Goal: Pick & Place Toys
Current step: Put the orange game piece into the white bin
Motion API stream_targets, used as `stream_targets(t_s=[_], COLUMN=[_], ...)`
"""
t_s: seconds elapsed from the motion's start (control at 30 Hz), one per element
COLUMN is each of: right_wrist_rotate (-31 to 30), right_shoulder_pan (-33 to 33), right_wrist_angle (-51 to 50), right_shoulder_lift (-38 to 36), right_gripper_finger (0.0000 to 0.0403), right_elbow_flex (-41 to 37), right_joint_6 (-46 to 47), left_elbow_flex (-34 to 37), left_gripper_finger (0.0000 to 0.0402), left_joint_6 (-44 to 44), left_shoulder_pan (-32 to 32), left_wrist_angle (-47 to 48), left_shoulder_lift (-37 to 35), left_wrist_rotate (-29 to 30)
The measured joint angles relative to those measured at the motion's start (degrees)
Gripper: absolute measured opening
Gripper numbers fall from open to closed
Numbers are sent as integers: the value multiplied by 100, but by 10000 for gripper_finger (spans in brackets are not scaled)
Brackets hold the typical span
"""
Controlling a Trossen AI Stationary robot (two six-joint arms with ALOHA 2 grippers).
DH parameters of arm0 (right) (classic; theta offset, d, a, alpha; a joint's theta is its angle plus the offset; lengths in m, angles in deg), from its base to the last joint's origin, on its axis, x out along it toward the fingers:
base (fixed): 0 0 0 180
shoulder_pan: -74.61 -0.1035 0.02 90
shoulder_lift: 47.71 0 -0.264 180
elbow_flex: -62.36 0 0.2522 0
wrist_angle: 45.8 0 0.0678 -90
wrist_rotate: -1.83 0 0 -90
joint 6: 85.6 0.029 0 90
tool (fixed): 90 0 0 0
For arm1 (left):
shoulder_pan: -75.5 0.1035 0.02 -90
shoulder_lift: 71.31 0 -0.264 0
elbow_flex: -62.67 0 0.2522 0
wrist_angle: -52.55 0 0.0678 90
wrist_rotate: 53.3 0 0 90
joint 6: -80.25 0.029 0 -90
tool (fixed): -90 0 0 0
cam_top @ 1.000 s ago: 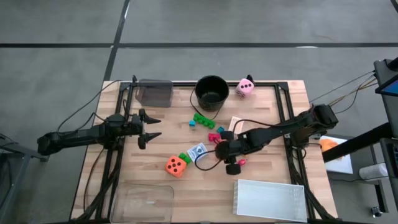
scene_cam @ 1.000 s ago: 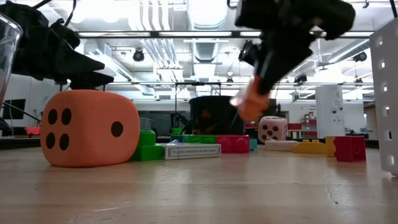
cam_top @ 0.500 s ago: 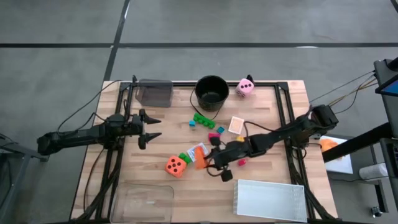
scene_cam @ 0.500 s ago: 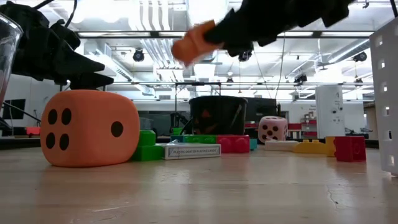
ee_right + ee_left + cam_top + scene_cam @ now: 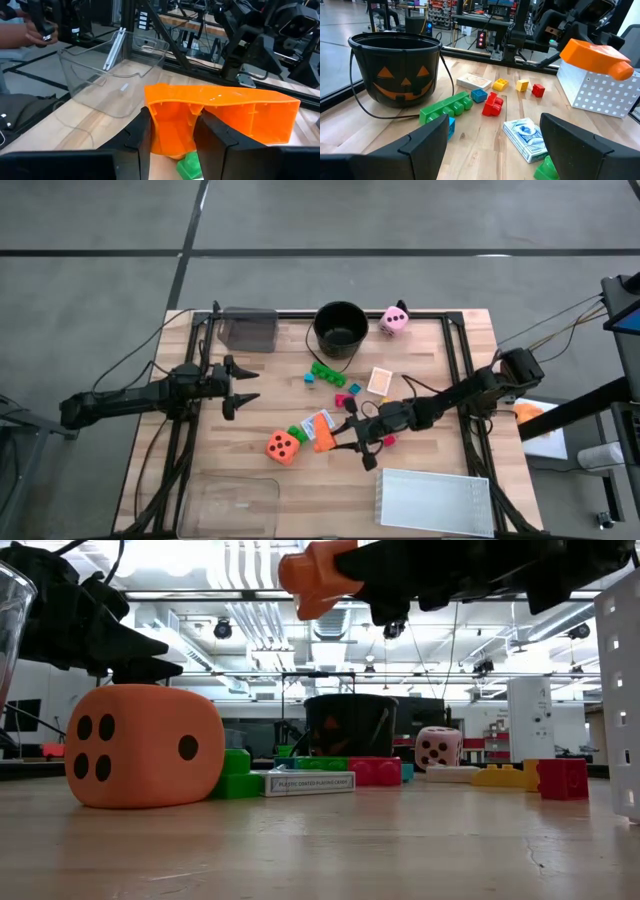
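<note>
Broadly, seen from above with the wooden slatted table (image 5: 420, 370) as the clock face: black plastic bucket with a wire handle (image 5: 340, 327) at twelve, clear rectangular tray (image 5: 235, 504) down at seven, white perforated tray (image 5: 434, 500) at five. Left gripper (image 5: 243, 387) parked at nine, fingers apart and empty. Right gripper (image 5: 340, 437) stretched in from three toward the centre, fingers clamped on a large orange hollow plastic building brick (image 5: 322, 430), carried well clear of the tabletop (plain in the low view, brick (image 5: 318, 572) high overhead). Big orange foam-looking die with black dots (image 5: 283, 446) just at eight o'clock of the carried brick; pink dotted die (image 5: 394, 320) at one, beside the bucket. Smaller still: long green studded brick (image 5: 326, 373) near centre, small deck of playing cards (image 5: 525, 138) beside it.

Brick judged light, rigid and smooth-walled, so liable to pivot or slip. Pinched across one end at present; better taken nearer its middle. Nothing fragile about it.
</note>
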Motion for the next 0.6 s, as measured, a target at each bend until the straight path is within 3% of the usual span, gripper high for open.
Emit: stream_targets(t_s=[0.6], right_wrist_rotate=[-68], right_shoulder_pan=[40], right_wrist_angle=[-10], right_shoulder_lift=[-26], right_gripper_finger=[107], right_elbow_flex=[72], right_joint_6=[-204], left_elbow_flex=[0], left_gripper_finger=[314], left_joint_6=[-40], left_shoulder_pan=[1], left_wrist_angle=[76], left_shoulder_lift=[0], left_wrist_rotate=[1])
